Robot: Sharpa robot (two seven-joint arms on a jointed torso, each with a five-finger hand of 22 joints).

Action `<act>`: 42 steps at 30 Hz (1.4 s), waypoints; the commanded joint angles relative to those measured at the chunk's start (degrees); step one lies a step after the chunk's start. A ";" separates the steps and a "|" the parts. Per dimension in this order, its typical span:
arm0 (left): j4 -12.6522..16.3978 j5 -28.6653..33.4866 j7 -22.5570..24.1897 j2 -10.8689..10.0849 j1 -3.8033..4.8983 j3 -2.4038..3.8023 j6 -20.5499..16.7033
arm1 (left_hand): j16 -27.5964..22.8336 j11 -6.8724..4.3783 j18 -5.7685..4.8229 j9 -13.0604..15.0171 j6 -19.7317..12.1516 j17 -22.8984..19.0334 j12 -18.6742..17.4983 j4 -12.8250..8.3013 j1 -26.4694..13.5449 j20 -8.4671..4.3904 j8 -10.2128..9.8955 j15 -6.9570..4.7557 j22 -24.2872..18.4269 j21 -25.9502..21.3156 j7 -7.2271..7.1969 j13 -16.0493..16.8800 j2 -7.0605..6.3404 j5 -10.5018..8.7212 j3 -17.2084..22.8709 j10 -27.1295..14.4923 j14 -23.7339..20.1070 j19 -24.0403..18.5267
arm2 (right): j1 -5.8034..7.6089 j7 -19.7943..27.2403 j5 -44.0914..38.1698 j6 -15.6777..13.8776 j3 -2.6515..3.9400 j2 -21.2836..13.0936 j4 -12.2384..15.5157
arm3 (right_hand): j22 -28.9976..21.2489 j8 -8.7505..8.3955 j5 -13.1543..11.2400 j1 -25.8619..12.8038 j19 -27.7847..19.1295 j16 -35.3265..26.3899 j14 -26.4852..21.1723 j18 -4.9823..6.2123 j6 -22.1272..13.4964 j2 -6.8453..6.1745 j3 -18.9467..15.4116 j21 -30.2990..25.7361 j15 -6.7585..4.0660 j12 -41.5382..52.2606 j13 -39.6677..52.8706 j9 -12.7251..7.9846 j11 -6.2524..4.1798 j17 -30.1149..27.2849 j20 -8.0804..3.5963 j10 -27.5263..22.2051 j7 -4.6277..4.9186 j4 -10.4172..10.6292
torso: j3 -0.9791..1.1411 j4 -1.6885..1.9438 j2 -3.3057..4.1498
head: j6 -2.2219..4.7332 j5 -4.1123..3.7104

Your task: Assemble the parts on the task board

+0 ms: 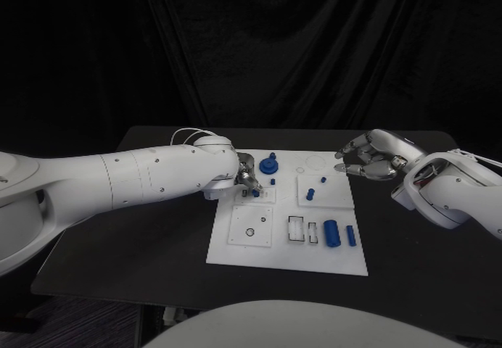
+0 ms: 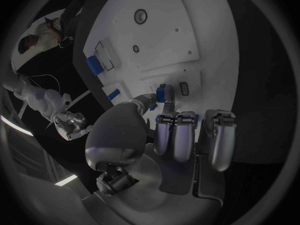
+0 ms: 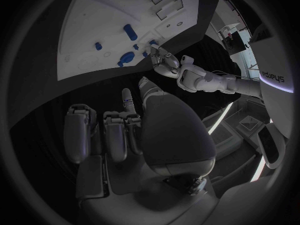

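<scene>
Wrist view alone shows left hand (image 2: 165,120) pinching a blue part (image 2: 162,93); right hand (image 1: 368,161) curled, holding nothing.

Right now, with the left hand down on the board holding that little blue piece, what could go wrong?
1. The left hand pinches a small blue part only at the tips of its fingers; it may slip or tilt before seating.
2. That hand works close beside the blue knob, so it could knock it.
3. Pressing down might shift the task board, which looks unfixed.
</scene>
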 commanded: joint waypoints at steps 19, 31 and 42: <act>0.01 -0.04 -0.59 -0.28 -0.35 -0.11 0.98 | 0.15 -0.31 0.50 0.33 0.33 15.09 0.20 -0.41 -0.75 -0.34 -0.42 -0.34 12.12 -0.48 -0.09 15.09 0.15 -0.24 1.24 6.04 5.95 3.67 | -0.21 -1.19 -0.06 0.31 0.05 -0.06 -0.18 | 12.23 -0.12 0.32 0.44 2.14 -0.38 5.73 -0.11 0.35 0.16 0.27 -0.40 0.50 0.16 15.06 -0.09 0.26 14.23 0.42 6.07 0.10 -0.06 | 0.01 -0.03 0.04 | 0.01 0.32; -0.49 -0.03 -0.17 -0.03 -0.35 -0.11 1.24 | 0.15 0.06 0.71 1.04 0.34 15.09 0.20 0.72 -4.25 -0.13 -2.22 -0.06 11.35 -0.91 0.35 15.09 0.44 -9.82 1.28 6.04 5.95 3.08 | -0.26 -1.26 -0.06 0.49 0.05 0.03 -0.27 | 12.23 -0.12 0.32 0.44 2.14 -0.38 5.73 -0.11 0.35 0.16 0.27 -0.40 0.50 0.16 15.06 -0.09 0.26 14.23 0.42 6.07 0.10 -0.06 | 0.00 -0.05 0.06 | 0.01 0.49; -0.98 -0.03 0.12 0.40 -0.39 -0.11 1.71 | 0.15 0.26 0.81 0.89 0.90 15.09 0.20 1.71 -5.38 0.06 -3.40 0.12 11.02 -1.14 0.54 15.09 0.84 -13.77 0.04 6.04 5.95 2.85 | -0.28 -1.35 -0.06 0.62 0.05 0.15 -0.27 | 12.19 -0.21 0.45 0.48 2.08 -0.43 5.72 -0.08 0.30 0.19 0.28 -0.54 0.51 0.16 15.06 -0.18 0.29 14.17 0.42 6.07 0.12 -0.02 | 0.04 -0.07 0.02 | 0.01 0.36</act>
